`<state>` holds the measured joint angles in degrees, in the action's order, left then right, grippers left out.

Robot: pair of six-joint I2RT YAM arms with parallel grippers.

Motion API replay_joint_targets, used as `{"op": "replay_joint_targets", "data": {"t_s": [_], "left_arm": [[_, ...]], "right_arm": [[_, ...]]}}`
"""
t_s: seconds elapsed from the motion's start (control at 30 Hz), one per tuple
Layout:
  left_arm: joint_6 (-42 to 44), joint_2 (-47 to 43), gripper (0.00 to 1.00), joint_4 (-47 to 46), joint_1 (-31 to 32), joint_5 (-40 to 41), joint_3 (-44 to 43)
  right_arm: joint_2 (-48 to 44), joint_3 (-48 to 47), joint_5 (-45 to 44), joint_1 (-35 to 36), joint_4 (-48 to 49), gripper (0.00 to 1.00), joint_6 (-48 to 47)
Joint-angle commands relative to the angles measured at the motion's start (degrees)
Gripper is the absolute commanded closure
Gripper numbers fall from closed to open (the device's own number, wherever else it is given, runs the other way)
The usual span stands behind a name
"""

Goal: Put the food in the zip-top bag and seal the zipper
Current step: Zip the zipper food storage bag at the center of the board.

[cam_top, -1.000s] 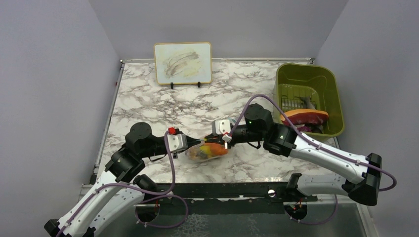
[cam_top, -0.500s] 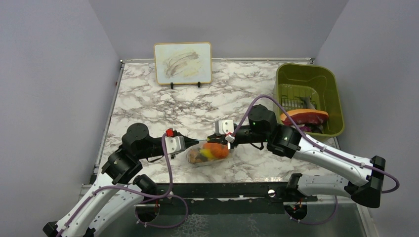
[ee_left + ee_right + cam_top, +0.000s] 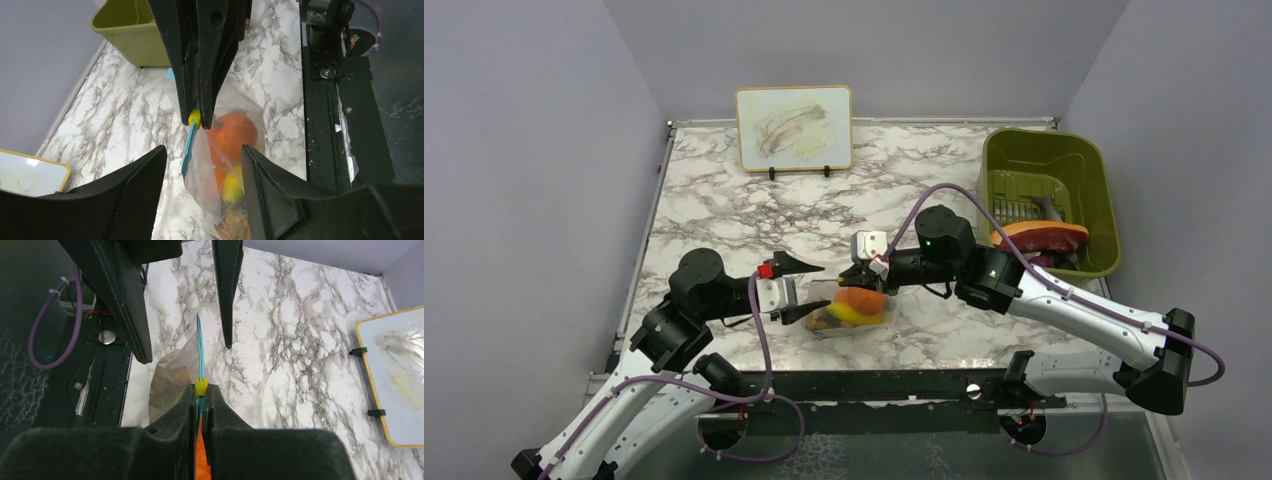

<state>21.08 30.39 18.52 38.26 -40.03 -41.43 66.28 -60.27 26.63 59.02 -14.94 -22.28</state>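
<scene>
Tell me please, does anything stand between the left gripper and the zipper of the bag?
Nothing visible does. The left gripper is open, one finger on each side of the zipper, with only air between. The right gripper is shut on the same zipper farther along, at the yellow slider, outside that gap.

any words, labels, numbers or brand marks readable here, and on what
None can be read.
The yellow-framed whiteboard at the back shows only smeared marker strokes, no letters.
The clear zip-top plastic bag and the olive-green plastic bin show no print.
</scene>
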Motion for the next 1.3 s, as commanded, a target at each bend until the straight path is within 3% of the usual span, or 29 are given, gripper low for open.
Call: {"op": "replay_joint_targets", "data": {"t_s": [0.0, 0.17, 0.4, 0.53, 0.67, 1.27], "left_arm": [[-0.3, -0.5, 0.41, -4.4, -0.1, 1.4, 0.6], [0.2, -1.0, 0.43, -6.0, -0.1, 1.5, 2.5], [-0.1, -0.8, 0.56, -6.8, -0.1, 1.1, 3.6], [-0.3, -0.6, 0.83, -7.5, -0.1, 1.4, 3.5], [-0.3, -1.5, 1.00, -7.6, -0.1, 3.0, 3.1], [6.6, -2.2, 1.00, 3.8, -0.1, 10.3, -3.7]], "right_arm": [[1.3, -2.8, 0.6, -0.2, 1.9, 0.99, 2.2], [1.7, -3.1, 0.1, -0.2, 1.6, 0.99, 2.9], [1.7, -2.6, 1.1, -0.2, 2.5, 0.99, 2.8], [2.0, -2.1, 1.2, -0.3, 2.2, 0.99, 2.5], [0.9, -0.1, 1.2, -0.2, 1.8, 0.99, 1.0], [-5.3, 2.3, -9.0, -0.4, -8.1, 0.99, -3.6]]}}
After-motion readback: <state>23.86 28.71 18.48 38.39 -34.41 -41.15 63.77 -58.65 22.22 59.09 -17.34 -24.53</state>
